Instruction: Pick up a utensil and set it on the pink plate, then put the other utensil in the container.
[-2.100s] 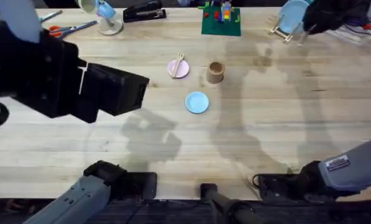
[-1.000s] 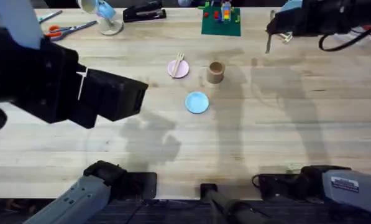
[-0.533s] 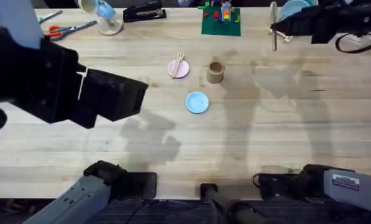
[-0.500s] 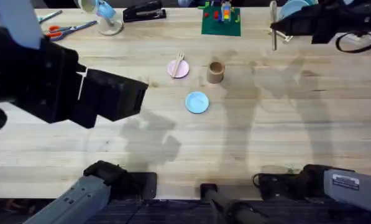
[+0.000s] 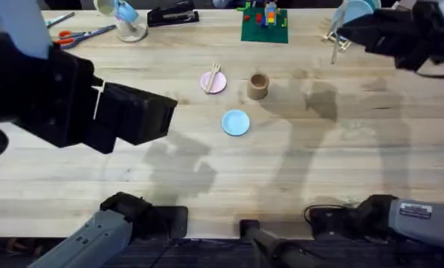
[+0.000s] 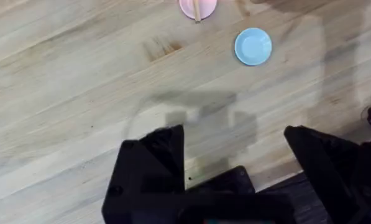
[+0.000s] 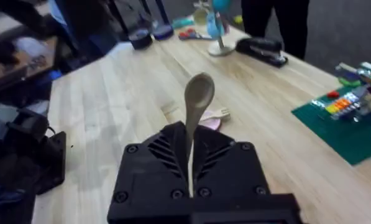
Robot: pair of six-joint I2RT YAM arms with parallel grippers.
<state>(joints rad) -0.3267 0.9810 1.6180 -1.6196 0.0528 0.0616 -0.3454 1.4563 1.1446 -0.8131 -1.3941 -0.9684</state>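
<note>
The utensil, a pale wooden fork [image 5: 215,74], lies on the pink plate [image 5: 213,83] near the table's middle back. To its right stands the brown container [image 5: 258,86]. My right gripper [image 5: 342,33] hovers high over the back right, shut on the other utensil, a wooden spoon [image 5: 333,46]. In the right wrist view the spoon [image 7: 196,106] sticks up from between the fingers, with the fork [image 7: 219,114] and pink plate [image 7: 210,124] beyond. My left gripper [image 6: 235,168] hangs open over bare table at the left, with the pink plate [image 6: 205,6] far ahead.
A light blue plate [image 5: 236,122] lies in front of the container. Along the back edge are scissors [image 5: 84,33], a stapler [image 5: 171,13], a green brick baseplate [image 5: 265,25] and a blue plate on a rack [image 5: 349,18]. The left arm [image 5: 73,97] looms large at the left.
The right arm with the spoon swung left along the table's back right, then drifted slightly back to the right. The left arm, fork and plates have not moved.
</note>
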